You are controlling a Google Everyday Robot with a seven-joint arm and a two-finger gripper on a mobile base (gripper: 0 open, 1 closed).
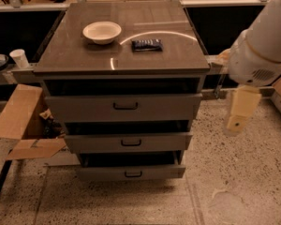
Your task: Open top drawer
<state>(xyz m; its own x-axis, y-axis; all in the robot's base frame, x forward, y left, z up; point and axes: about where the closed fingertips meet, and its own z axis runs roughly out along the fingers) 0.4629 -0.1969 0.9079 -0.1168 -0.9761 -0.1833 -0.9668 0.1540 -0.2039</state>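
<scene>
The top drawer [84,108] is the tallest grey front of three in a grey cabinet, with a small black centre handle [125,106]. It stands slightly pulled out, with a dark gap above its front. The two shorter drawers, the middle drawer [93,142] and the bottom drawer [98,173], sit below it, each stepping a little further forward. My gripper [238,112] hangs down cream-coloured from the white arm [262,46] to the right of the cabinet, about level with the top drawer and apart from it.
On the cabinet top [75,55] lie a white bowl [102,32] and a dark packet [147,44]. An open cardboard box [23,121] stands at the cabinet's left. A paper cup [19,58] sits on a shelf at far left. The floor is speckled.
</scene>
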